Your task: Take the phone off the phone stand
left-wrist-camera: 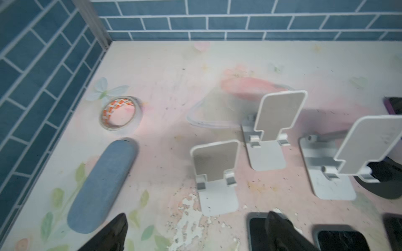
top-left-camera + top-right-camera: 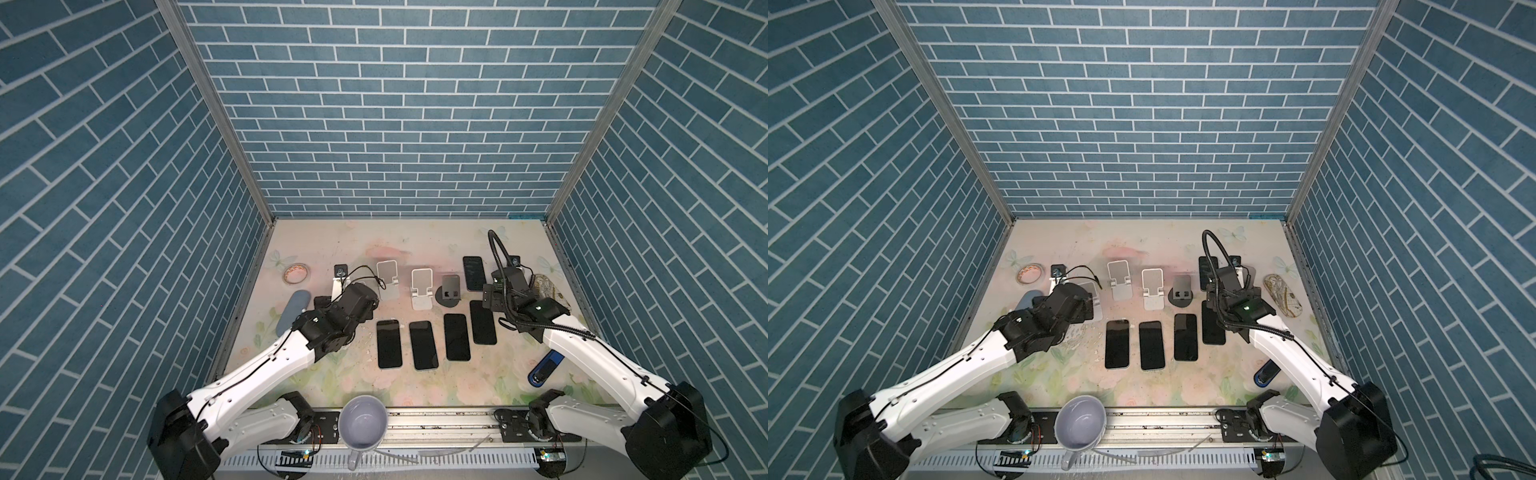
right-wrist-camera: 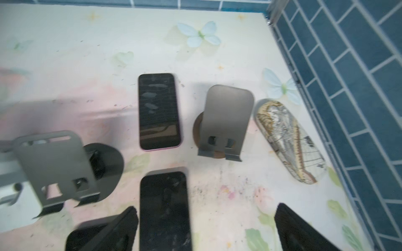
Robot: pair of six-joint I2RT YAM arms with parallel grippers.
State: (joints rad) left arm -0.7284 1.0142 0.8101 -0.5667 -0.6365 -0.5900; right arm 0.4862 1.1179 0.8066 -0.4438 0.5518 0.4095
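Observation:
Three white phone stands (image 1: 215, 173) (image 1: 272, 130) (image 1: 359, 156) and two dark phone stands (image 3: 226, 121) (image 3: 54, 167) stand in a row, and each one I see is bare. Several black phones (image 2: 389, 343) lie flat on the table in front of them, and a pink-edged phone (image 3: 158, 110) lies flat further back. My left gripper (image 1: 198, 228) is open above the table, just in front of the nearest white stand. My right gripper (image 3: 206, 217) is open too, high over a flat phone (image 3: 165, 208) near its left finger.
A tape roll (image 2: 296, 273) and a blue oval case (image 2: 293, 311) lie at the left. A patterned case (image 3: 289, 141) lies by the right wall. A blue object (image 2: 544, 368) sits near the right arm, and a mug (image 2: 363, 424) at the front edge.

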